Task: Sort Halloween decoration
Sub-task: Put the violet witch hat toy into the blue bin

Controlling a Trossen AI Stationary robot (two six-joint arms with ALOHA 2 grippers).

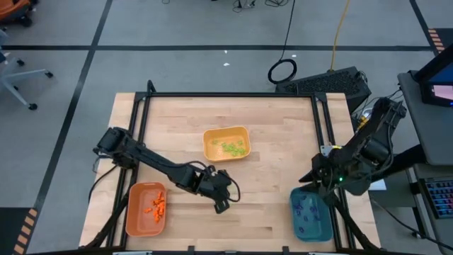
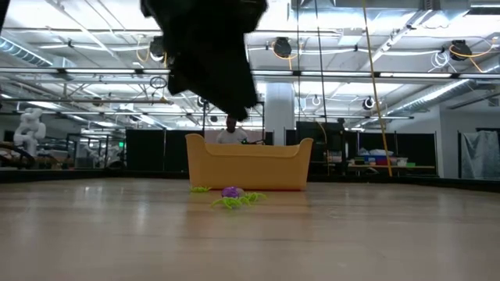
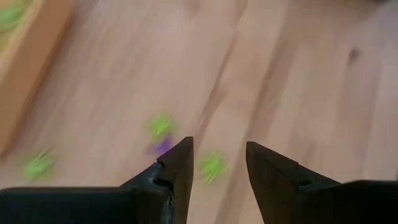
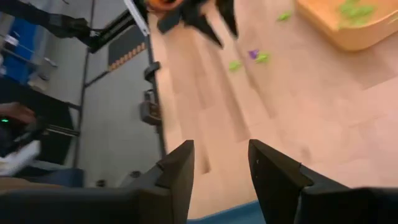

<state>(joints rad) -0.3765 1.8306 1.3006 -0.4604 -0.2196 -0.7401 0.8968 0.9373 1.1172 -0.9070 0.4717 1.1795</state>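
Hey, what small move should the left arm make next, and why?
Probably ease the left gripper down onto the loose light green piece between its open, empty fingers. That piece, like the purple piece beside it, lies on the table, outside the yellow tray.

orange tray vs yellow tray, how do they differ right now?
The orange tray sits at the table's near left edge; the yellow tray sits mid-table. The orange tray holds orange pieces; the yellow tray holds light green pieces. The orange tray lies lengthwise toward the robot; the yellow tray lies crosswise. Both are open rectangular trays.
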